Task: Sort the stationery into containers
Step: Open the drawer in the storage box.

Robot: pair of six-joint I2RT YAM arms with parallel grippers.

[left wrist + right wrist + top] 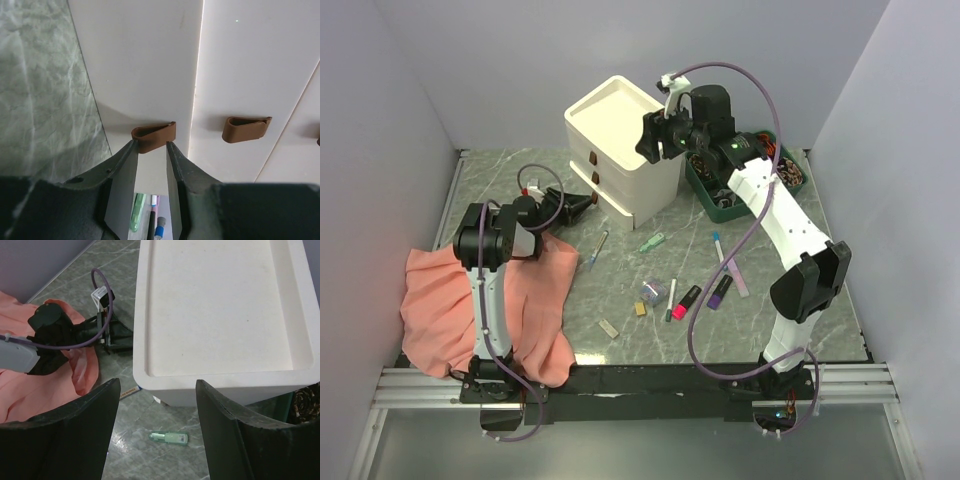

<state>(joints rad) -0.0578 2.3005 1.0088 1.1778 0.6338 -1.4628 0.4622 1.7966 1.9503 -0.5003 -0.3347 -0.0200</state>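
2 robot arms work at a cream-white drawer cabinet (650,190) in the upper centre, with stationery loose on the marbled table (500,175).
The left gripper (582,204) has its jaws narrowly apart, tips at a brown drawer handle (154,136). They seem to touch it rather than clasp it, as the handle is wider than the gap. The right gripper (157,382) hangs over the cabinet's recessed top, jaws spread wide and holding nothing. Below the cabinet, mid-frame, lie a small green bottle (652,242), a pink highlighter (686,300), a purple highlighter (720,292) and thin pens (598,246). A salmon-pink cloth (440,310) covers the lower left.
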